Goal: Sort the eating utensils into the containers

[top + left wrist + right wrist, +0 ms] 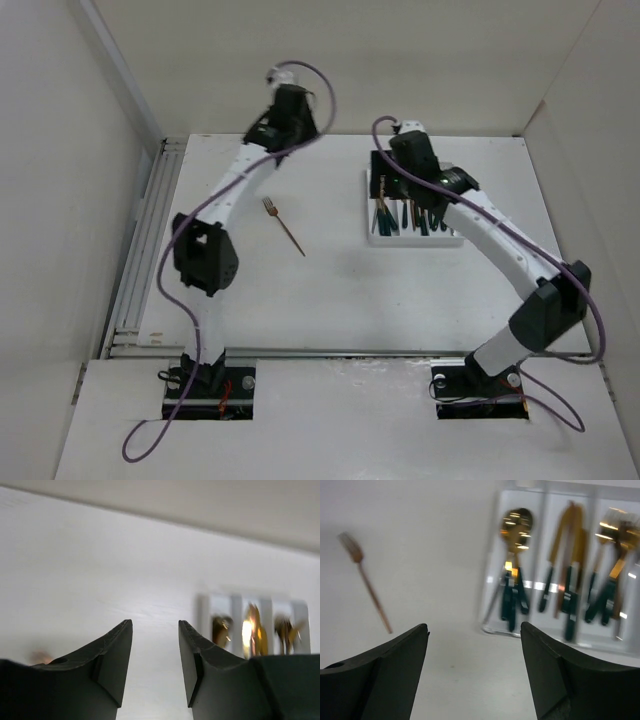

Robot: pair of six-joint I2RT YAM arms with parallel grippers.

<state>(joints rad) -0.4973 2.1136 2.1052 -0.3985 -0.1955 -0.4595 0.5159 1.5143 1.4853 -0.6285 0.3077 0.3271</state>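
A lone copper fork (284, 226) lies on the white surface (330, 290), left of the white tray (487, 605) of sorted utensils (570, 580). The right hand (474, 627) hovers wide open and empty, with the fork ahead to its left. The left hand (155, 625), partly open, holds nothing.

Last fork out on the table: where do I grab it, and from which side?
Take the fork by the middle of its thin handle, straight down from above, closing across the handle. It lies flat and diagonal on the table, tines toward the far left, handle end toward the near right, with nothing touching it, so both long sides are free.
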